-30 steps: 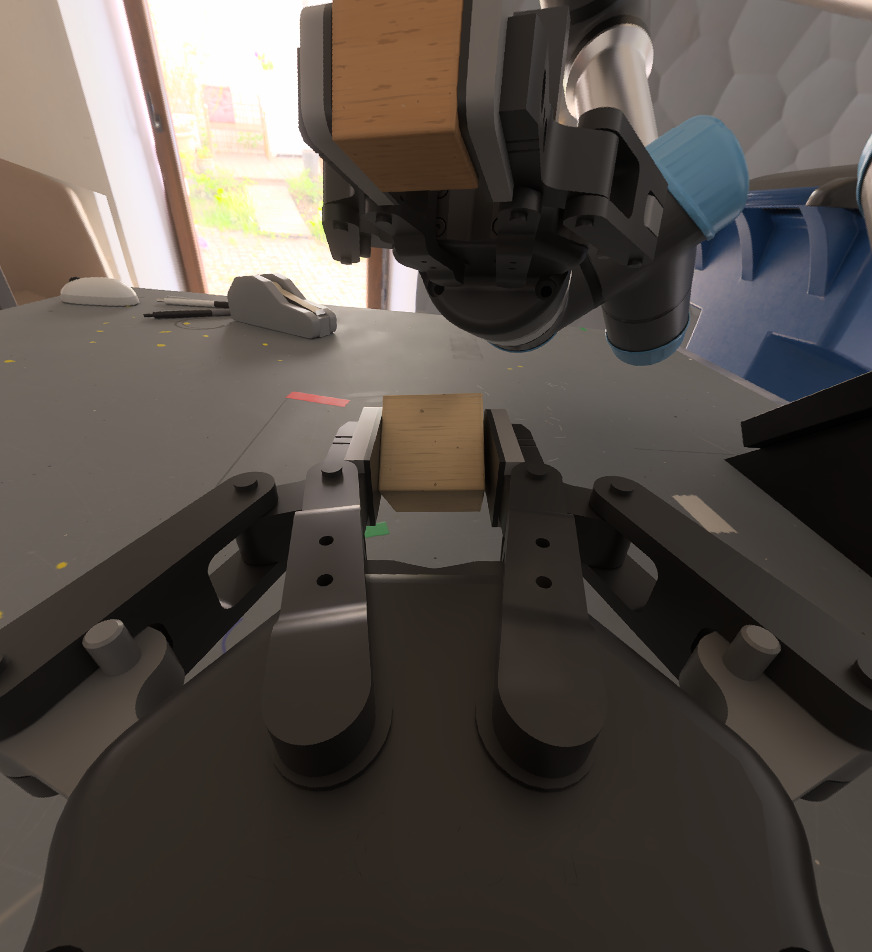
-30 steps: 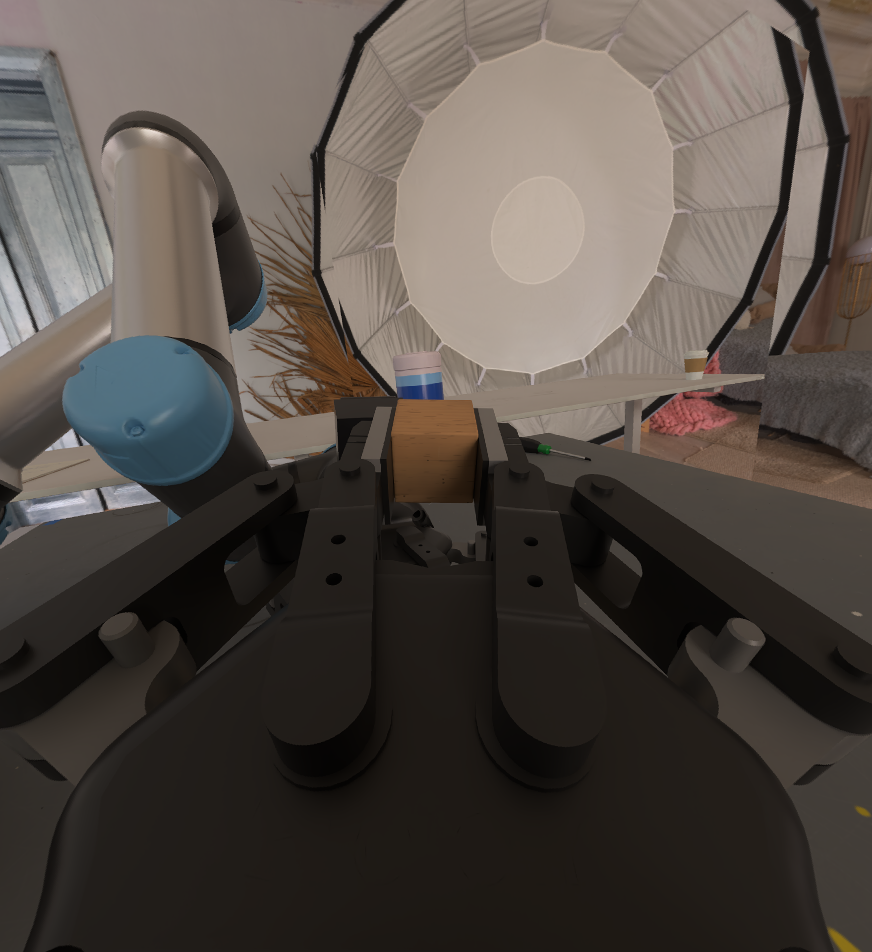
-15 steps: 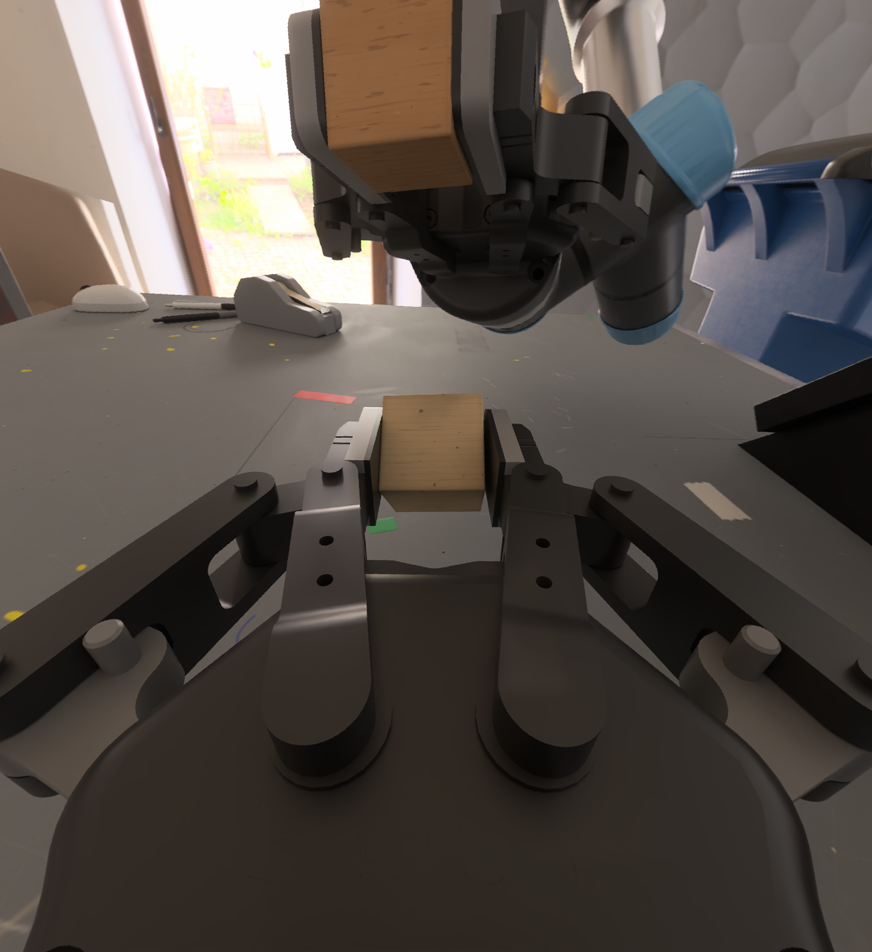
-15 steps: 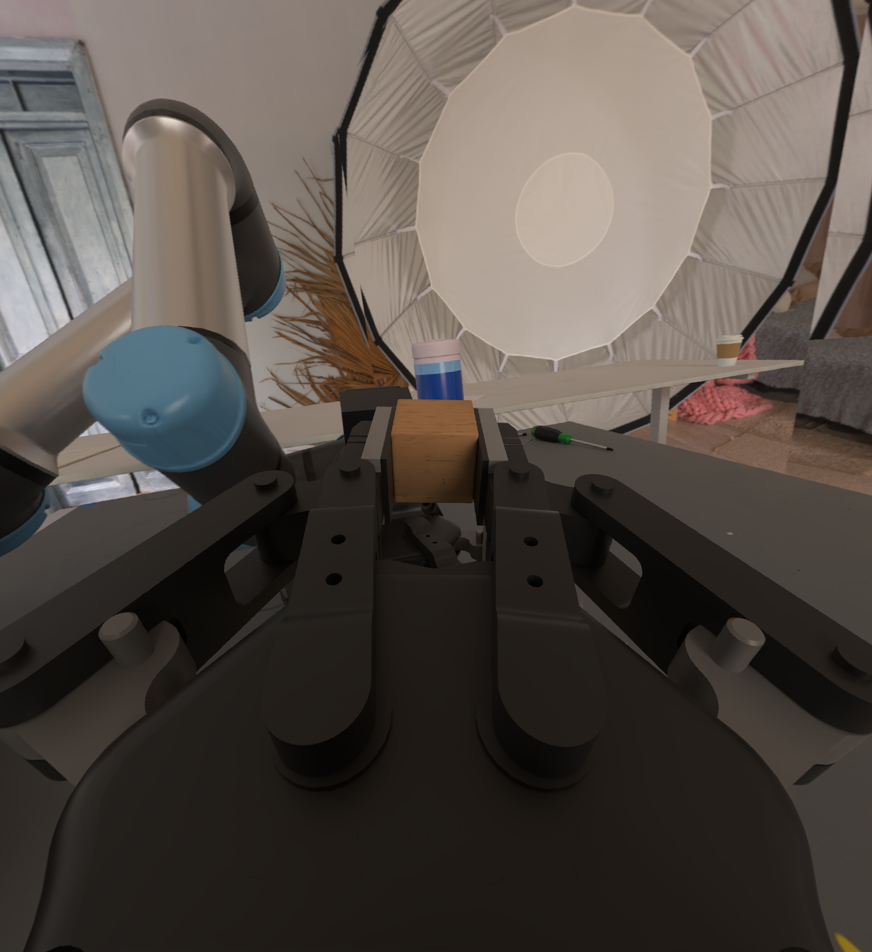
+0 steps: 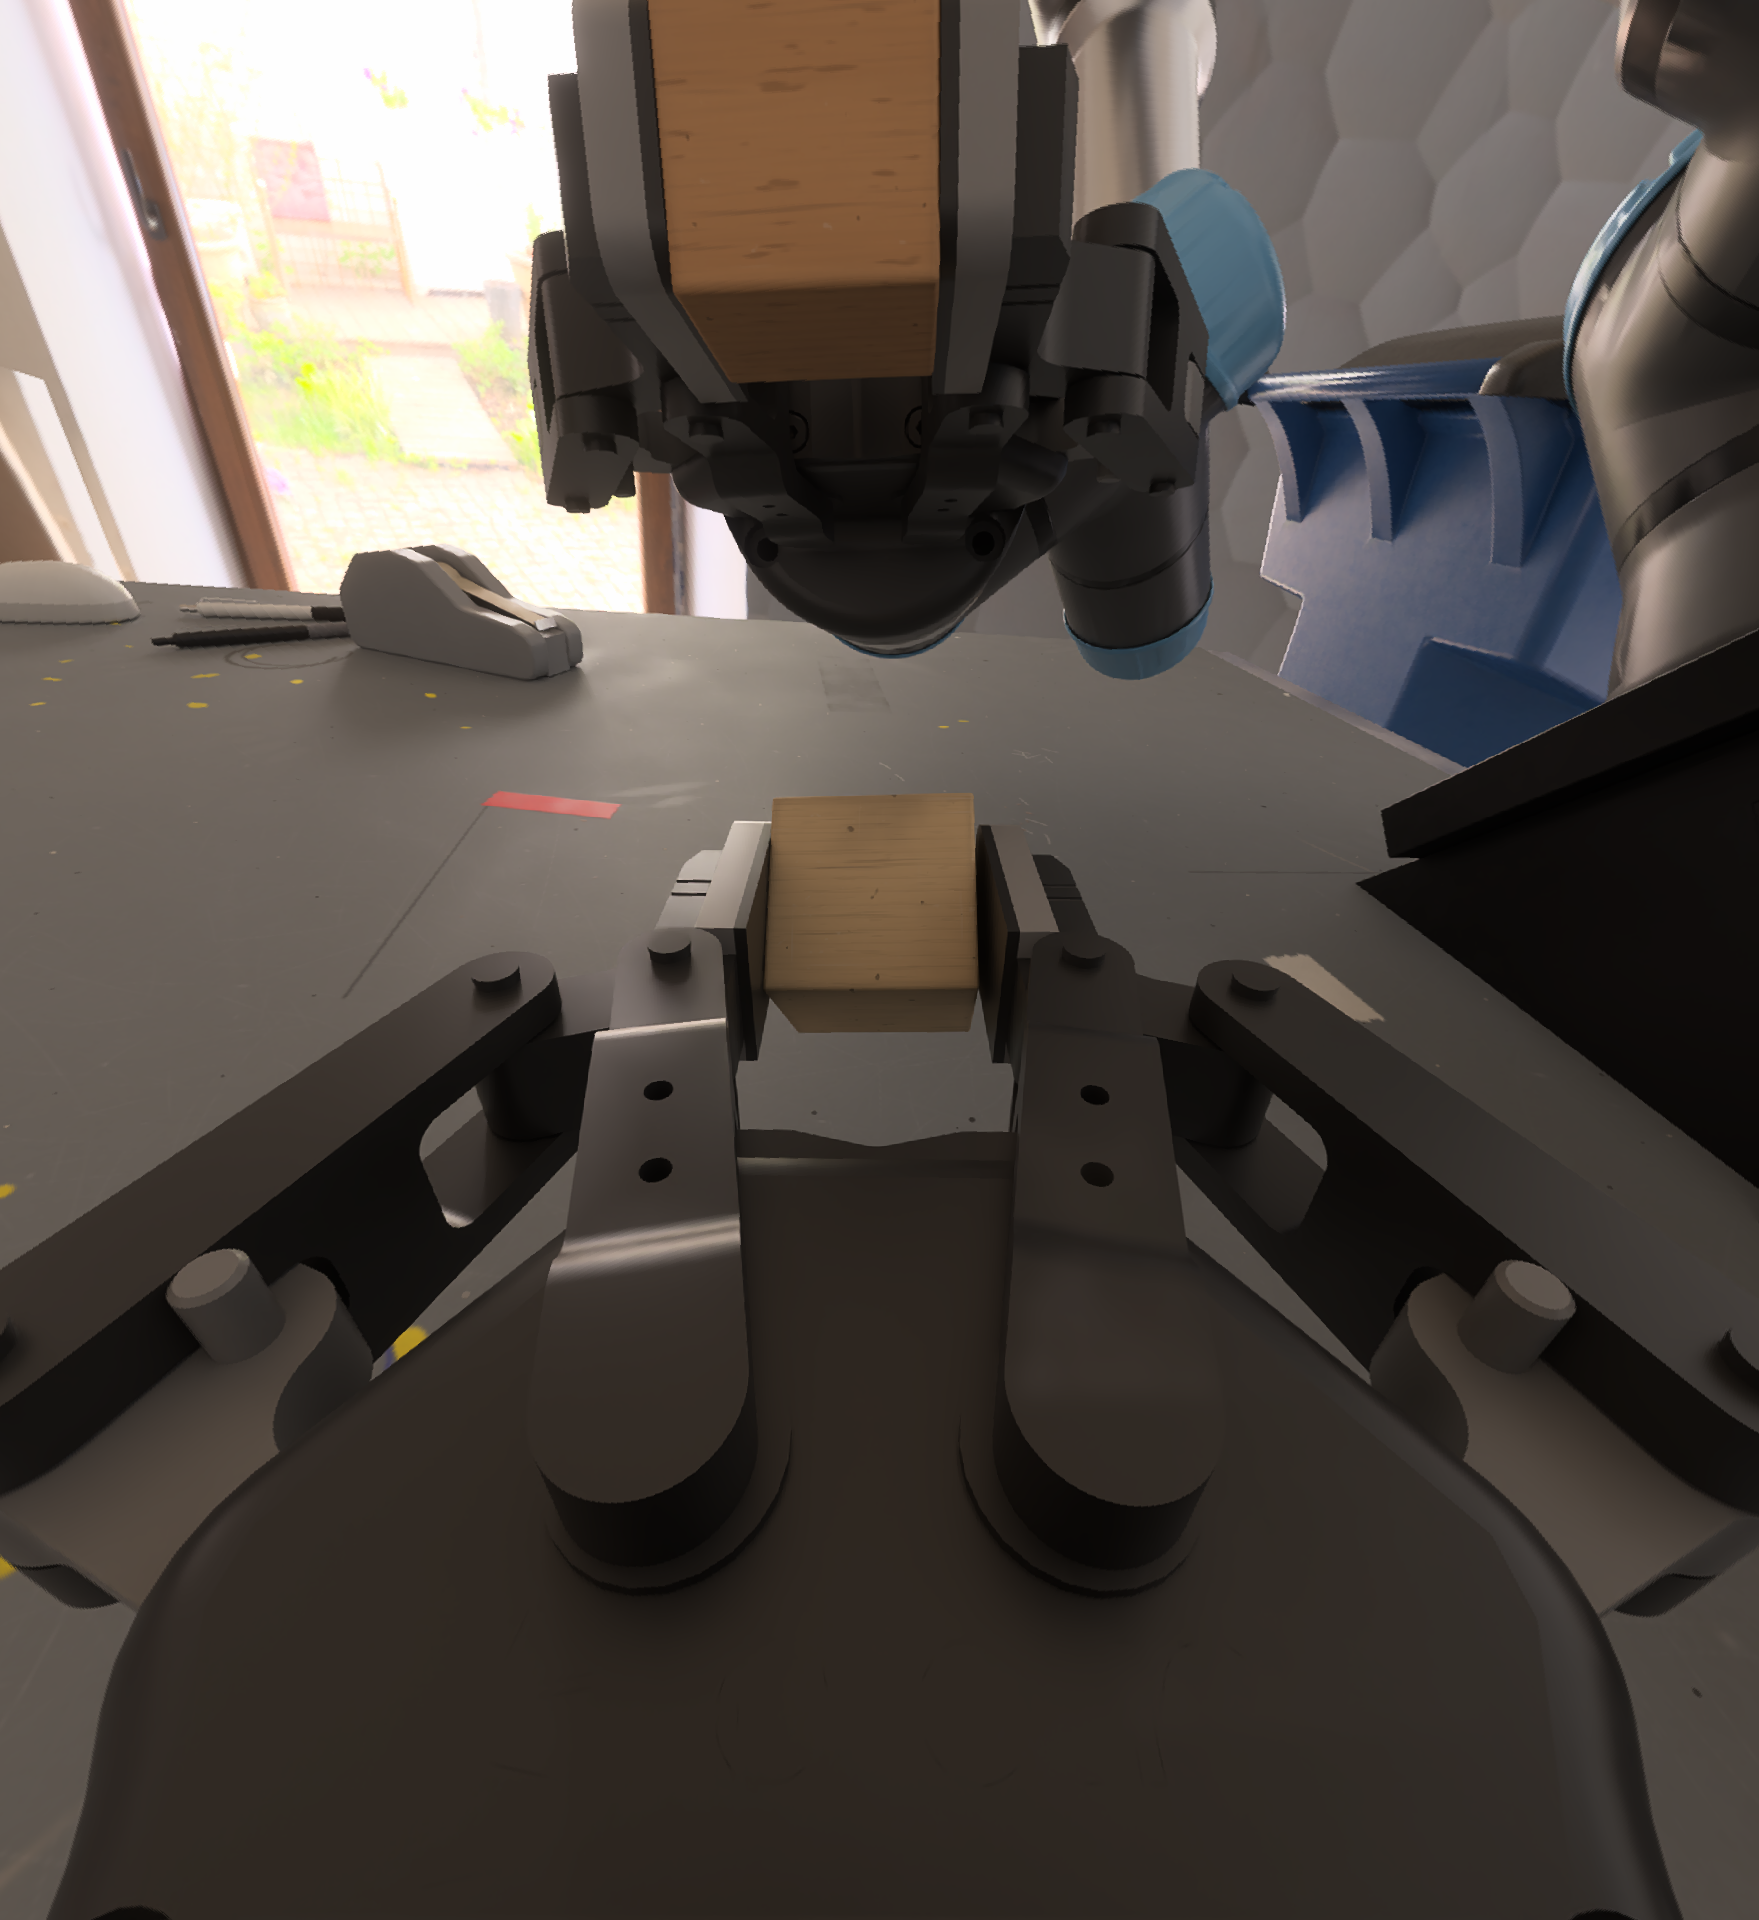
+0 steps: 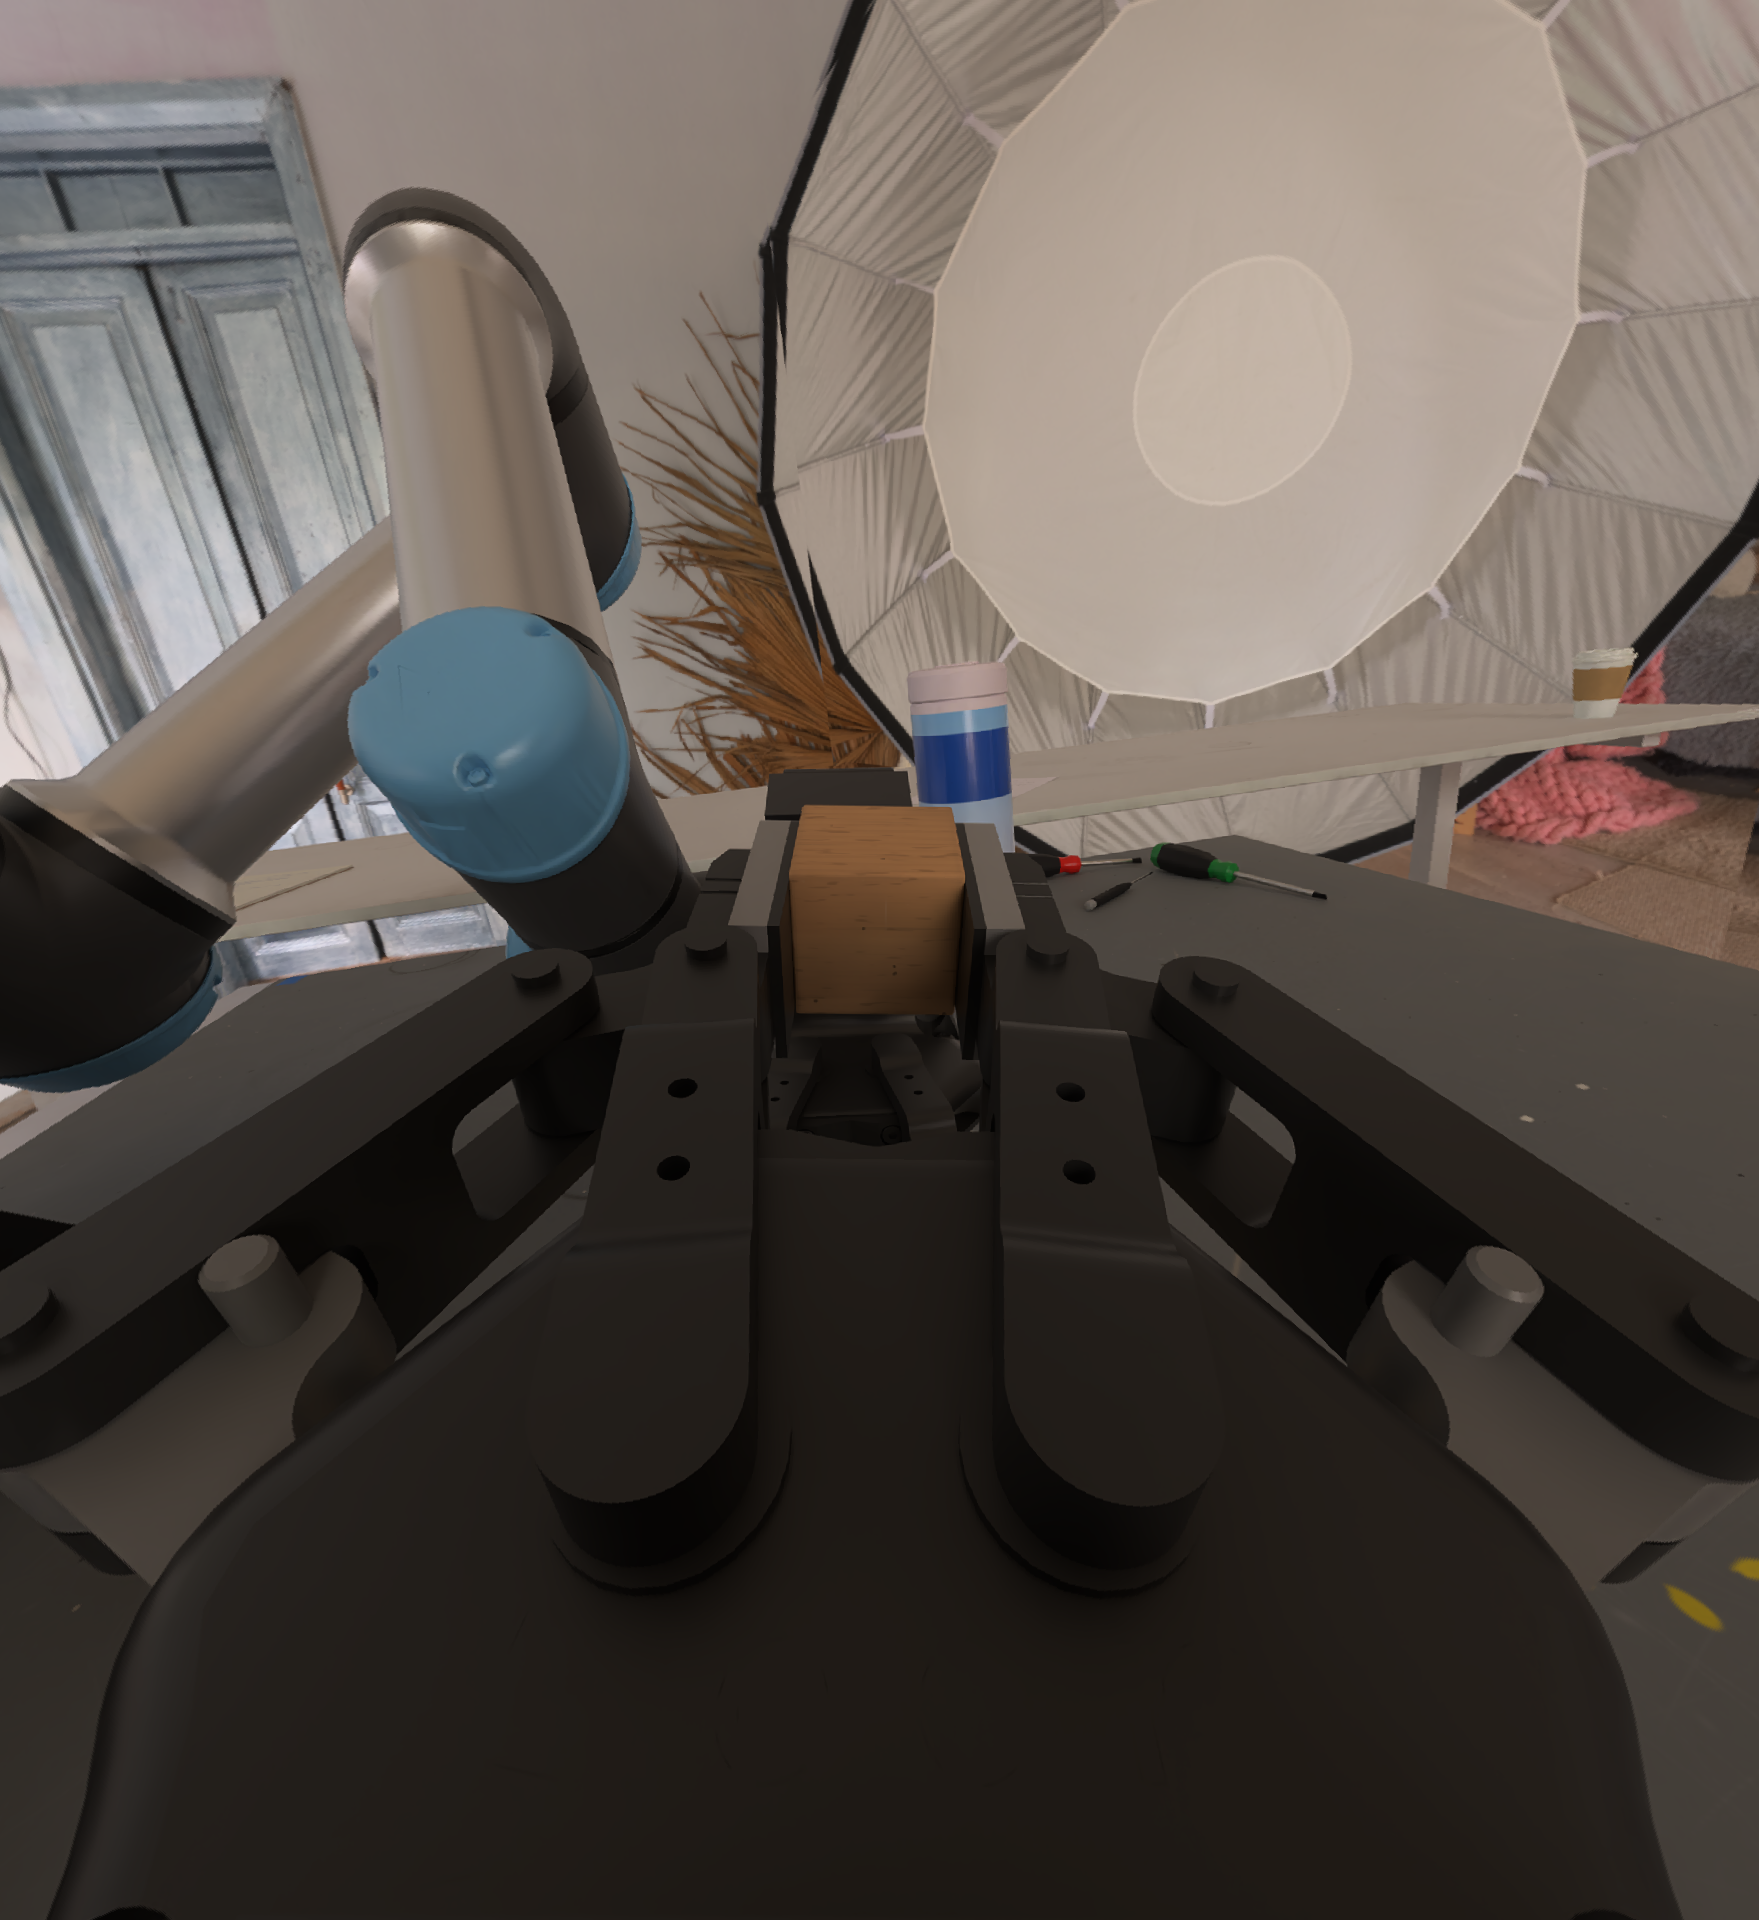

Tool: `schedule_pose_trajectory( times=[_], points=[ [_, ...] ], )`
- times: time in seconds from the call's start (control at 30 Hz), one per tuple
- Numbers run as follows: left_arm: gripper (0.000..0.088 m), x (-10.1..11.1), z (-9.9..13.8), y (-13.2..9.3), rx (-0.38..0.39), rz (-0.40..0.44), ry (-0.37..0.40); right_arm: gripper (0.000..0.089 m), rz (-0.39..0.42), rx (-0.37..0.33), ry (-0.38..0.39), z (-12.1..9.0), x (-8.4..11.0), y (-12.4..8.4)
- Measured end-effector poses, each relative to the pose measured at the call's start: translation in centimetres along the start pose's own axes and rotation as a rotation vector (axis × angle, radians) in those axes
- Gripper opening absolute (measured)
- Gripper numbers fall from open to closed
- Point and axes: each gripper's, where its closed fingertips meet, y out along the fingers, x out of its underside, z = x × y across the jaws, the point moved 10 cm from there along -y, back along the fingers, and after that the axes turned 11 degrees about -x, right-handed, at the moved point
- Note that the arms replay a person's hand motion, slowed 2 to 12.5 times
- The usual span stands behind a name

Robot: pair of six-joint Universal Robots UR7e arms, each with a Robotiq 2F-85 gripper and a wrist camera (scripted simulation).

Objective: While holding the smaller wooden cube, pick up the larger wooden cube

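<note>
Where left wrist view shows tape dispenser point(image 5: 459, 615), right wrist view screwdrivers point(image 6: 1230, 869)

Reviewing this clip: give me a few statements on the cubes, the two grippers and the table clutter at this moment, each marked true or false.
1. The left gripper is shut on a pale wooden cube. True.
2. The right gripper is open and holds nothing. False: it is shut on a darker wooden cube.
3. In the left wrist view, the right gripper with its cube hangs above the table. True.
4. A tape dispenser lies on the table beside two pens. True.
5. Both cubes rest on the table. False: each is held off the surface between fingers.
6. The screwdrivers lie on the floor. False: they lie on the table.
</note>
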Motion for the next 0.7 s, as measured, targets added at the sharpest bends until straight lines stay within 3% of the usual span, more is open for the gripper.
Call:
schedule_pose_trajectory(
  times=[0.7],
  points=[
    [0.0334,0.23,-0.08,0.21,-0.022,-0.021,0.001,0.025,-0.014,0.001,0.012,0.26,0.24,-0.11]
  ],
)
